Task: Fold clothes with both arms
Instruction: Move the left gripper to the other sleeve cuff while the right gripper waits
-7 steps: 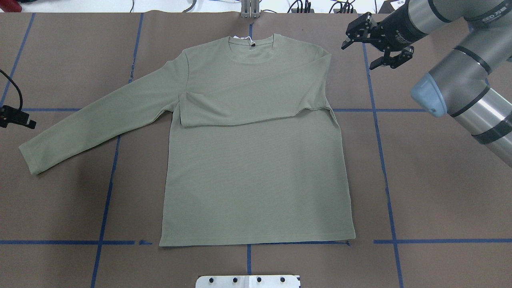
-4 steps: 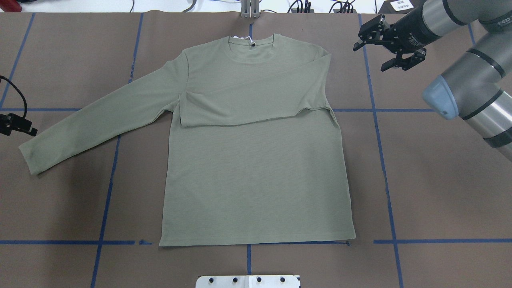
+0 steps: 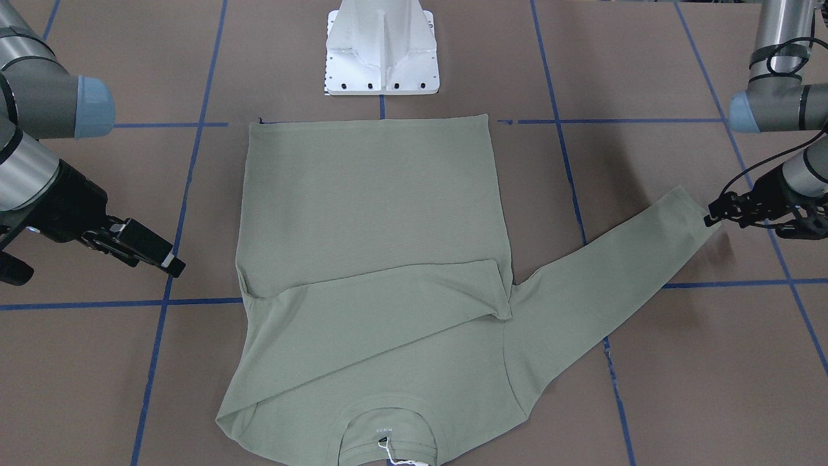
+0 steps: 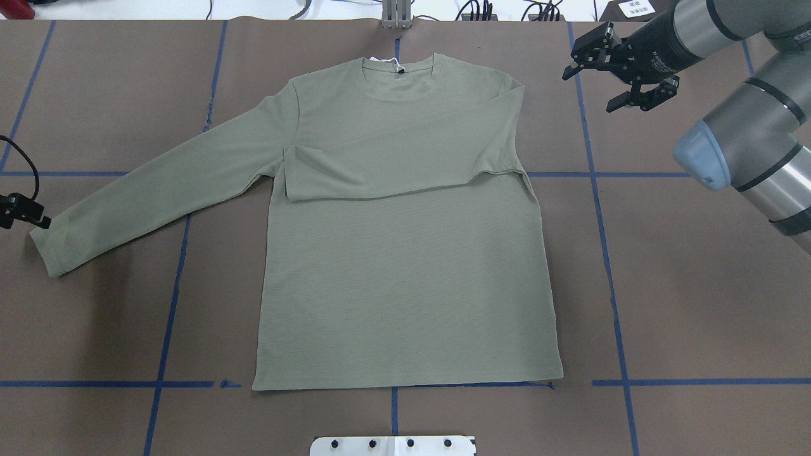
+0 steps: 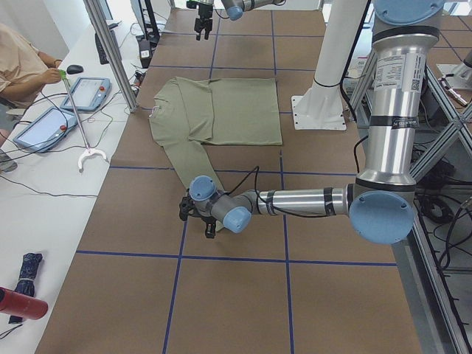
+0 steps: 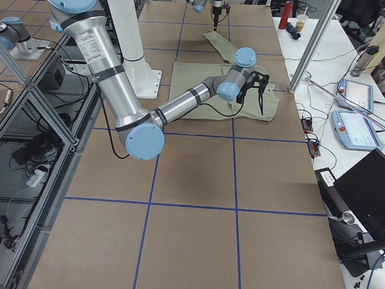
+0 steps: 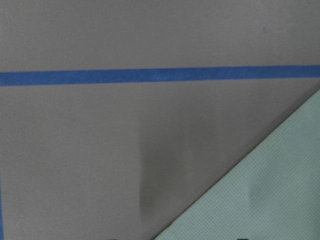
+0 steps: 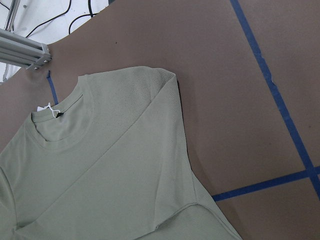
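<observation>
While the right gripper (image 4: 588,92) hung spread and empty, the left gripper (image 4: 39,220), grip unreadable, had the shirt cuff (image 4: 45,253) just at five o'clock.

One camera hangs behind the robot, looking forward and down on the table (image 4: 697,304); another faces it from across, steeply down, so both take in the whole shirt (image 4: 405,285), turned about. Two more look along the table from either end. The left wrist camera sits close over the cuff (image 7: 260,190); the right's, higher, sees the collar (image 8: 67,134).
</observation>
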You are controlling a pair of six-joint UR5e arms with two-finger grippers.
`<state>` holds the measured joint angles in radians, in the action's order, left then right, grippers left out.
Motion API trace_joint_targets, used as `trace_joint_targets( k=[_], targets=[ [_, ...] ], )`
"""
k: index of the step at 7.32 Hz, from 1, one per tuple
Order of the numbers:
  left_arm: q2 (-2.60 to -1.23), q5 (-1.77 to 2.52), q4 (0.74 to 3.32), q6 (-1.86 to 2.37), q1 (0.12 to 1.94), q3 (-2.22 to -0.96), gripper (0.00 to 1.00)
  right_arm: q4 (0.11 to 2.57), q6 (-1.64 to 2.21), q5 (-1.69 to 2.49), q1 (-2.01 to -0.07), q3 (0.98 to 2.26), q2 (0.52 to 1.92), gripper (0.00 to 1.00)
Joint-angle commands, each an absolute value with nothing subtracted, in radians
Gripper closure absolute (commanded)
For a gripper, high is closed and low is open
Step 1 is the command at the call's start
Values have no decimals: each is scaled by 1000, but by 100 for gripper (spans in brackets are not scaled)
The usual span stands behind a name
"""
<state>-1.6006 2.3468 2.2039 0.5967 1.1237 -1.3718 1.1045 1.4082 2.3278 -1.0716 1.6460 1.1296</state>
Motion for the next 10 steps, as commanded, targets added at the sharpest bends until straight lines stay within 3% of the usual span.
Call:
trace_joint_targets(
  k=[1,10],
  targets=[
    [-1601,2356,2197,601,1121,-1368,23,1104,1408,2322,-1069,1657,1138,1],
    [-1603,2385,2200,601,1114,-1348,35,1104,1408,2322,-1066,1657,1144,1]
  ],
)
